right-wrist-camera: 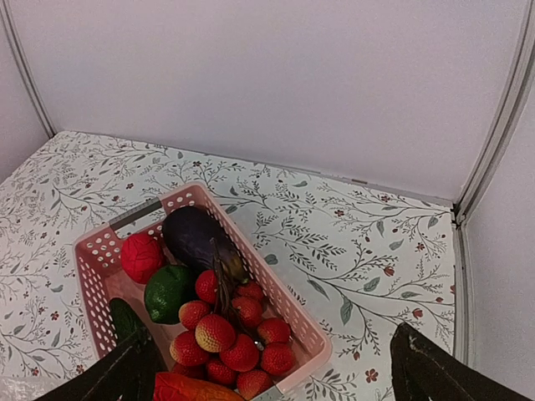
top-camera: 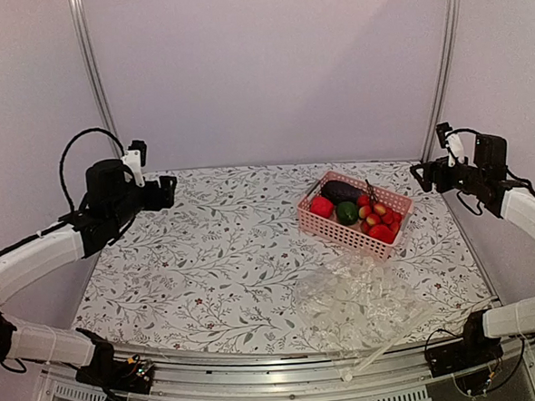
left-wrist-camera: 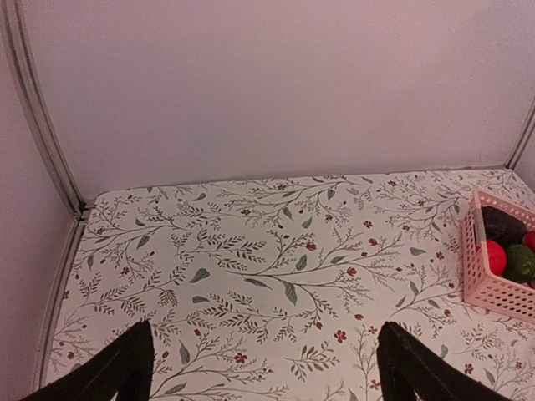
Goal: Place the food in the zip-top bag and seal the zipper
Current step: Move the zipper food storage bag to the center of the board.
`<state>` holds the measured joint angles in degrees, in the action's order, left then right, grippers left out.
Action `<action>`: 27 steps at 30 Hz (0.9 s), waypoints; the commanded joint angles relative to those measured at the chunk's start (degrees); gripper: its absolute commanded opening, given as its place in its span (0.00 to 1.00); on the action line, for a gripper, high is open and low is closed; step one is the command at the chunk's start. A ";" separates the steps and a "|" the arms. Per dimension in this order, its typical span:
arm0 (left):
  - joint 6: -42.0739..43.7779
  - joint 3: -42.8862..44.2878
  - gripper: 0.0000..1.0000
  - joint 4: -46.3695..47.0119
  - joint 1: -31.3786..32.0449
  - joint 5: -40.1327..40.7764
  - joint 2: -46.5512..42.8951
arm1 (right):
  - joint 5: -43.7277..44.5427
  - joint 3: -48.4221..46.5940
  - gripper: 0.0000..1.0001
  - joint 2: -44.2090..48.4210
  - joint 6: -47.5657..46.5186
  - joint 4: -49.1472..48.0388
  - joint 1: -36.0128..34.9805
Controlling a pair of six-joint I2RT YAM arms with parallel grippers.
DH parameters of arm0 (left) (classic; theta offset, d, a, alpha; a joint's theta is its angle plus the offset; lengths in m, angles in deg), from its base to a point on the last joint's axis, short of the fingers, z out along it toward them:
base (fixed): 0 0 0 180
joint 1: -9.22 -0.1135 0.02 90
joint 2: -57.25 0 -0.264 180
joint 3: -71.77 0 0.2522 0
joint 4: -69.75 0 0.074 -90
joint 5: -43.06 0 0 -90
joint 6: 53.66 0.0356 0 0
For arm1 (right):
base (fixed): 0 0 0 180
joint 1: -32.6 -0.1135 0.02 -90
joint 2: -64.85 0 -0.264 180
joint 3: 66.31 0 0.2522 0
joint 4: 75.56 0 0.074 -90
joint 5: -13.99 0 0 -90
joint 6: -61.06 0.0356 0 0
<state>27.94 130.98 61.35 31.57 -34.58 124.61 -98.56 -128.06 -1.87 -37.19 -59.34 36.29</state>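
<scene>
Blending into floral table [top-camera: 207, 250], zip-top bag [top-camera: 360, 295], barely legible.

Plain pale pinkish walls [top-camera: 269, 73] on 3 sides of the table [top-camera: 207, 259], w/ leaf-and-flower print cover. Grey metal posts [top-camera: 92, 75] at both far corners; light soft, even

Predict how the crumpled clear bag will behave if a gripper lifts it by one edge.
The bag lies crumpled and wrinkled, so it will probably flop and fold rather than hold its shape. It looks thin and empty, so it is likely very light and may slide on the table when pushed.
</scene>
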 commanded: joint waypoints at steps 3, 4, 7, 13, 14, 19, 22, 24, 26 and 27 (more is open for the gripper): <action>-2.54 -1.46 0.98 6.48 -2.48 -8.33 2.16 | -8.57 2.85 0.97 -0.88 -7.75 -0.40 0.91; -2.70 -1.46 0.97 6.92 -2.59 -10.73 2.50 | -10.82 3.16 0.96 -1.12 -10.77 0.53 1.00; -0.47 -0.94 0.87 7.31 -0.57 -17.59 3.72 | -15.00 3.22 0.91 -2.03 -14.54 2.06 1.15; 5.89 4.56 0.68 0.42 13.23 -19.17 8.00 | -21.52 2.36 0.84 -4.22 -20.06 6.32 0.82; 6.49 5.68 0.65 -1.07 16.02 -19.05 9.22 | -21.62 2.32 0.83 -4.72 -20.76 6.83 0.53; 9.23 14.20 0.56 -9.81 29.82 -18.28 18.74 | -19.31 1.48 0.76 -7.66 -25.03 9.57 -1.98; 10.69 21.32 0.59 -14.30 38.22 -17.33 26.46 | -17.18 0.64 0.73 -10.21 -27.64 11.57 -4.31; 10.88 26.97 0.59 -17.27 43.42 -15.03 32.10 | -16.55 -0.34 0.69 -11.85 -28.61 12.88 -5.39; 9.88 33.11 0.56 -19.85 47.51 -13.30 37.91 | -16.49 -1.25 0.67 -13.24 -28.87 13.84 -5.73; 9.95 36.09 0.55 -21.48 49.20 -13.27 40.74 | -16.24 -1.53 0.66 -13.65 -28.86 14.09 -5.78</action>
<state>37.05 158.76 48.83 74.17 -50.38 157.20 -116.18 -126.92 -13.62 -63.44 -48.81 31.44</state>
